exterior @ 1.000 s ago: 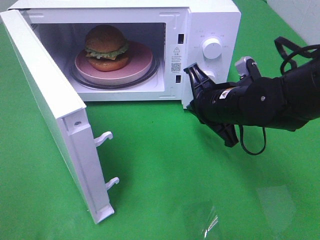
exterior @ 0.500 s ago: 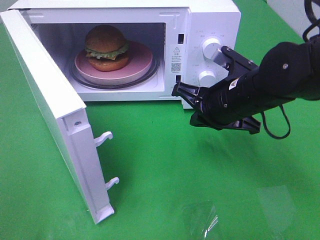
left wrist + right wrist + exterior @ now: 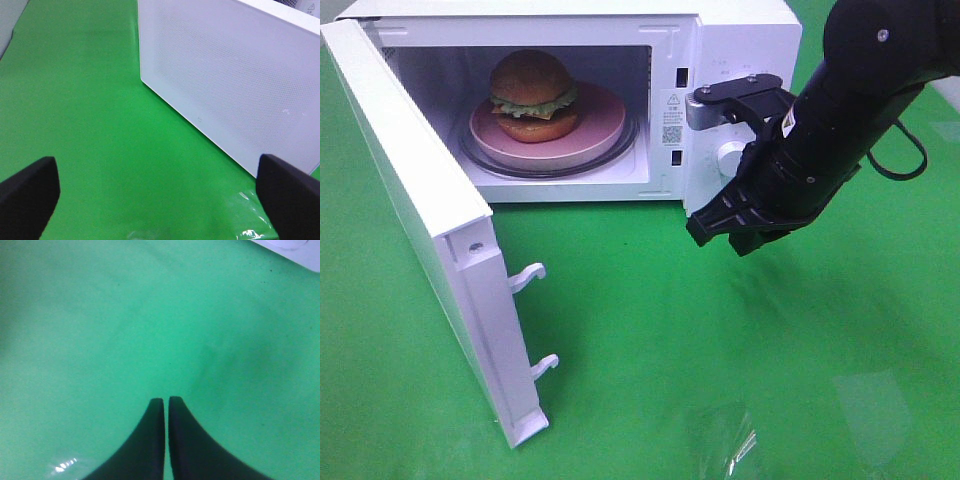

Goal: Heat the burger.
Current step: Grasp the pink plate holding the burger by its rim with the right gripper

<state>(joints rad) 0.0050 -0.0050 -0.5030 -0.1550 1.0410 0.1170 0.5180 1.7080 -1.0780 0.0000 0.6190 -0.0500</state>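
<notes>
High view: the burger [image 3: 532, 95] sits on a pink plate [image 3: 605, 125] inside the microwave [image 3: 750, 35], door [image 3: 420, 215] swung wide; the right gripper [image 3: 725, 232] hangs over bare green cloth [image 3: 720, 350]; left wrist: left gripper [image 3: 159, 192] spread wide beside the door's edge; right wrist: fingers [image 3: 147, 440] pressed together, empty.

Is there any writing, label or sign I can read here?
Nothing legible.
Sticker on the microwave frame: warning triangle, print too small.
QR code below it: no words.
Panel print: blurred.
Door mark, left wrist view: too small.

High view facing open microwave [image 3: 745, 45], wrist views near green cloth [image 3: 100, 315]
</notes>
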